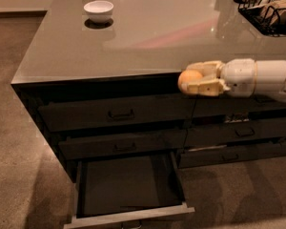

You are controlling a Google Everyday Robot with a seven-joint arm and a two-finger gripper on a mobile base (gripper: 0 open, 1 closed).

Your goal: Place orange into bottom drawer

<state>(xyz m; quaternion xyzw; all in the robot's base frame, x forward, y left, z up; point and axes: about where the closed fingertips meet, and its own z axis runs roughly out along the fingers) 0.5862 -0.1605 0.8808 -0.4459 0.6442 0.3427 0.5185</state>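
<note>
1. Risk: early release. The orange [188,79] hangs in open air in front of the cabinet face, above the top drawer row. If I let go here, I judge it would hit the floor, because the bottom drawer [133,215] lies well off toward 7 o'clock.
2. Risk: bounce-out. The fruit is round and the drawer floor is flat with a low front rim, so a drop from height could send it over the edge.
3. Risk: a snag. Descending too close to the cabinet could catch the arm on the shut drawer fronts.
4. Gripper [196,79]: at 3 o'clock in the view, reaching in from the right edge, with its jaws clamped around the orange, one finger above and one below.
5. Orange relative to the jaws: seated between them at the tip end, bulging out toward 9 o'clock.
6. Other items: the white bowl [98,9] at 11 o'clock and the wire basket [269,13] at 1 o'clock — both on the countertop [148,42], well apart from the work.
</note>
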